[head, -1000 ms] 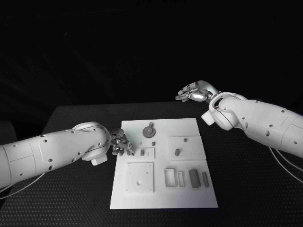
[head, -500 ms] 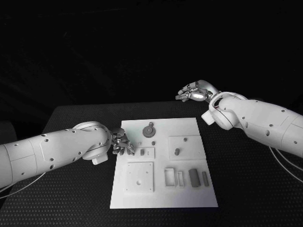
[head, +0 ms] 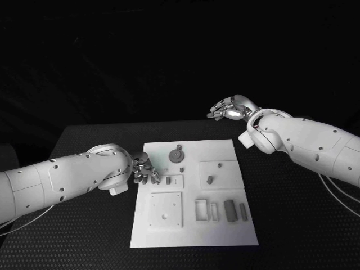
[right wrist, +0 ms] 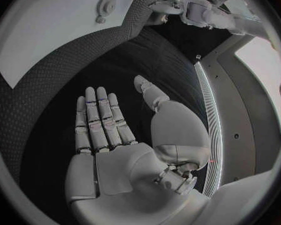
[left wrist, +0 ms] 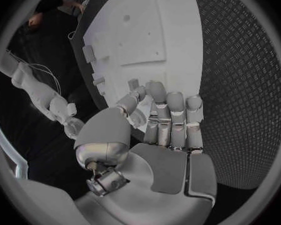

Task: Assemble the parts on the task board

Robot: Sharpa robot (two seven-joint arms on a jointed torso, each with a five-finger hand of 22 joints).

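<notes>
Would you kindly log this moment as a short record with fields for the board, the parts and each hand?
board: flat white rectangular task board on the black textured table
parts: small grey pieces near the board's near right; round grey disc near its far edge
left hand: silver left hand at the board's left edge, fingers together, most likely holding a small part
right hand: silver right hand raised near the table's far edge, open, empty
</notes>
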